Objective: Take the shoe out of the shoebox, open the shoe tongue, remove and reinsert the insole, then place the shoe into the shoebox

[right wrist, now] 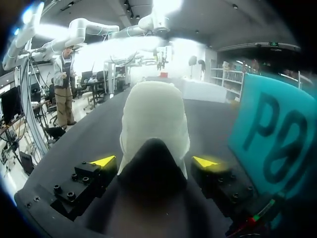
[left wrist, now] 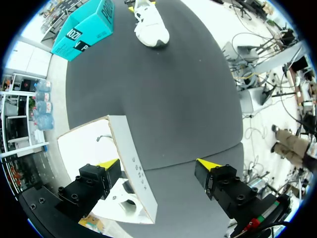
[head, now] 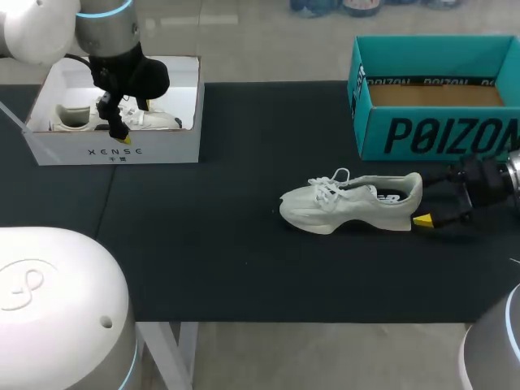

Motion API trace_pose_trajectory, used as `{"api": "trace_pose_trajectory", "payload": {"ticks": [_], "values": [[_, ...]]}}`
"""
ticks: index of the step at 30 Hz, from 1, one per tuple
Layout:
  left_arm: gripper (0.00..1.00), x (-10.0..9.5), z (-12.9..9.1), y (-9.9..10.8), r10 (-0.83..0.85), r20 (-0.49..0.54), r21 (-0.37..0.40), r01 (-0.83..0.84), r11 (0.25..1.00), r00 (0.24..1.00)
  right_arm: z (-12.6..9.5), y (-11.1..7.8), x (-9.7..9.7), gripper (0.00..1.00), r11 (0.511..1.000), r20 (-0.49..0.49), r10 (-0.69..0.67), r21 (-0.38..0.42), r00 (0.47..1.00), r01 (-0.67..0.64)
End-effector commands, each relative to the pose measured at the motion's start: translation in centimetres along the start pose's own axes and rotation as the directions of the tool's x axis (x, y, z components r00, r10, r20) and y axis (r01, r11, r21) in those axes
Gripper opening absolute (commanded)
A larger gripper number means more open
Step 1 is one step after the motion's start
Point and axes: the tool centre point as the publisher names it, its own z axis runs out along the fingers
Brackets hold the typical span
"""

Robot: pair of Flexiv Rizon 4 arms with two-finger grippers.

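Observation:
A white shoe stands upright on the black mat, toe to the left. My right gripper is at its heel, open. In the right wrist view the shoe's heel sits between the spread fingers of the right gripper; I cannot tell whether they touch it. The teal shoebox stands open behind the shoe, and it also shows as the teal shoebox beside the fingers. My left gripper hangs open over a white box at the far left.
In the left wrist view the left gripper straddles the front wall of the white box. White footwear lies inside that box. Far ahead lie the shoe and teal shoebox.

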Motion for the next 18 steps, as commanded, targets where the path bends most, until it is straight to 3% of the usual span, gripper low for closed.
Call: {"api": "trace_pose_trajectory", "payload": {"ticks": [1,18], "values": [[1.0,0.1,0.0,0.0,0.001,0.001,-0.001,-0.001,1.0,1.0,0.8,-0.3,0.3,1.0,1.0,0.01,0.006,-0.001,1.0,-0.006],[1.0,0.1,0.0,0.0,0.001,0.001,-0.001,-0.001,1.0,1.0,1.9,-0.2,0.0,1.0,1.0,0.01,0.025,-0.007,1.0,-0.025]]}}
